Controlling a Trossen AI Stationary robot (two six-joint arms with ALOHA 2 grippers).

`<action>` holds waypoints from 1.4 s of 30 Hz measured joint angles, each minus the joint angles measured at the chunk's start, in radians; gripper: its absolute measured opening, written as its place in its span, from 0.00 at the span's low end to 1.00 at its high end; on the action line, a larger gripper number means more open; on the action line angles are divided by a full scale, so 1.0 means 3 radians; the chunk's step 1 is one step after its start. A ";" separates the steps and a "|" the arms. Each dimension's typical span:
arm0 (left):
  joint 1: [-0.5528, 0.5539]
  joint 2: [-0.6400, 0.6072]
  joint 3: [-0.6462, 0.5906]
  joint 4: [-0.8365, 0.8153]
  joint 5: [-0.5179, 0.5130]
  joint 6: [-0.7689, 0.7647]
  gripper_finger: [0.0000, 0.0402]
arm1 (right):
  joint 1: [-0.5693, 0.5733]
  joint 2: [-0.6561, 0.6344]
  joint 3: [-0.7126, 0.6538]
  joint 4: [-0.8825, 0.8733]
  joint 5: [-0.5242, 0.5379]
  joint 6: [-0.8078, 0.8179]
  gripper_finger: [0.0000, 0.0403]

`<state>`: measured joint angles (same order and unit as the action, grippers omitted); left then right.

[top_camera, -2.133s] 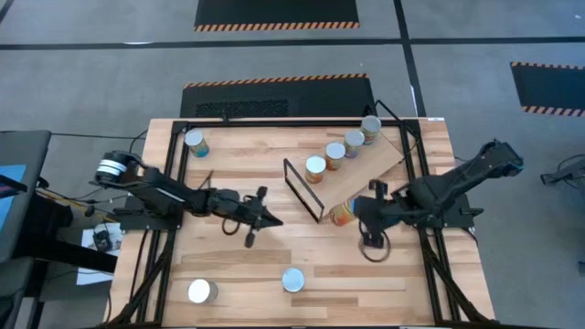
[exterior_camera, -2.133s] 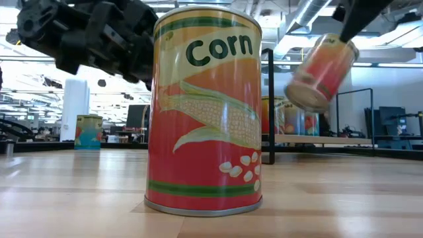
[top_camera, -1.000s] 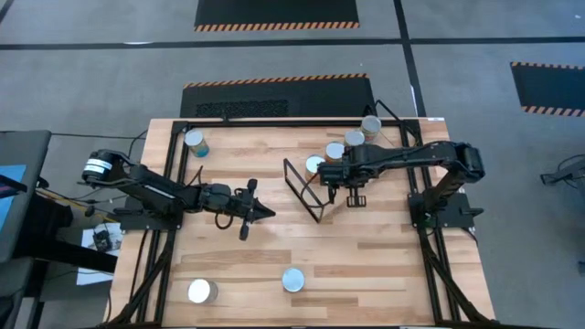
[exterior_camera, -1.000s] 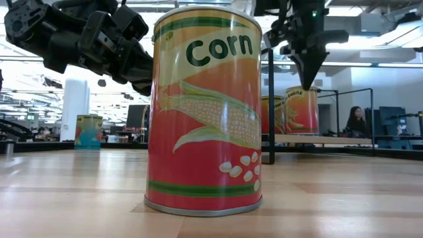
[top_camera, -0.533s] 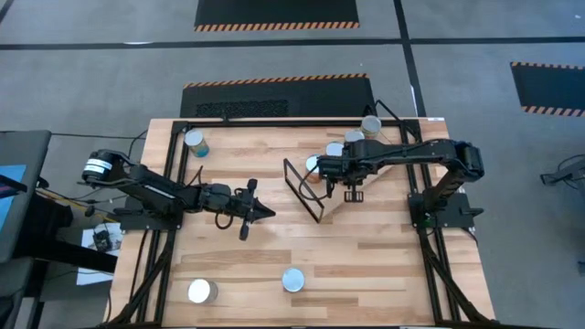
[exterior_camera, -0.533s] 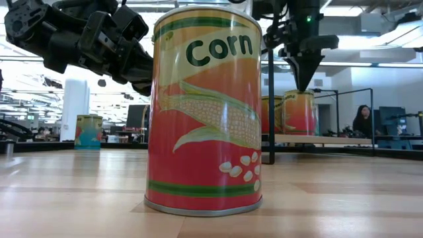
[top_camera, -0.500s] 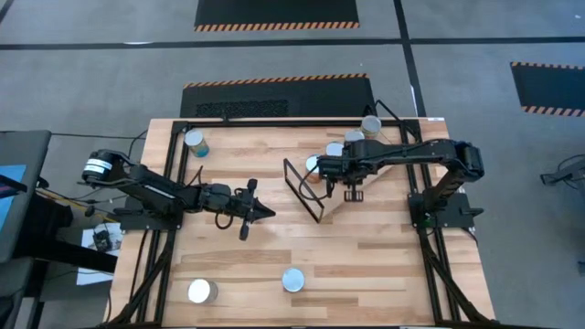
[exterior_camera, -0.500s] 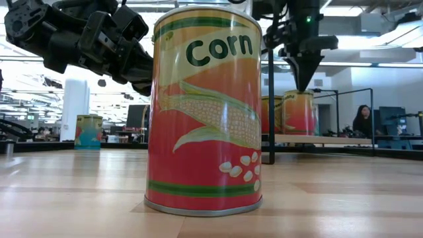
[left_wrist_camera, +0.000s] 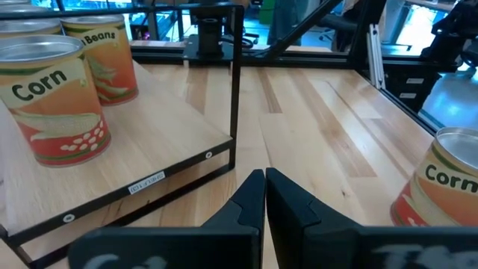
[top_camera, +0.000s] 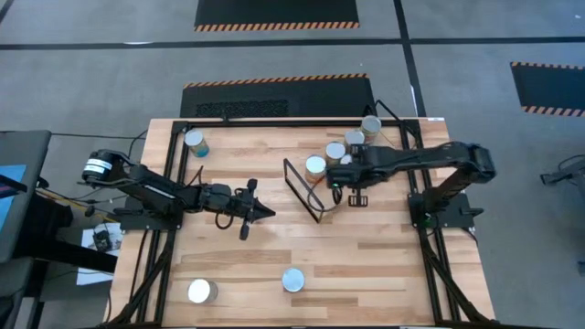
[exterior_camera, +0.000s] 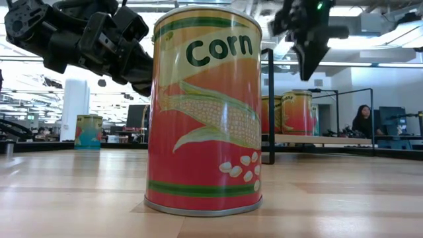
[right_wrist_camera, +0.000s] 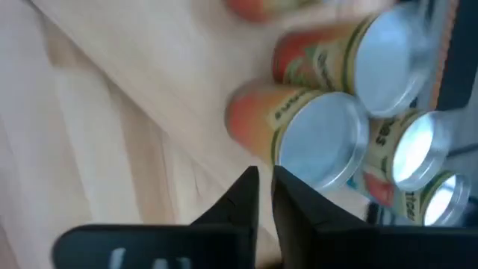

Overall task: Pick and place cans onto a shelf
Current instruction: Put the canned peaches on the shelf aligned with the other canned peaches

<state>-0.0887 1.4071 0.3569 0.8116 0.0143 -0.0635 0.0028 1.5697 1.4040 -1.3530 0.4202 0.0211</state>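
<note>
Five cans standing on shelf. Three left on desk at 6, 7, 10 o'clock. Right tool slightly open and closing, left tool pressed together, both empty.

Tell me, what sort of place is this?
Probably a robotics lab or workshop: two robot arms at a wooden table, striped floor mats, and desks with a seated person behind.
</note>
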 joint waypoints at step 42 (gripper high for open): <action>-0.0482 -0.1024 0.0362 -0.2308 -0.0131 0.0001 0.00 | 0.1343 -0.2251 -0.3119 0.5570 0.0114 -0.0705 0.02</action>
<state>-0.2333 1.0999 0.4655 0.1192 -0.0251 -0.0634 0.4059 0.8944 0.4683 0.3181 0.4545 -0.1903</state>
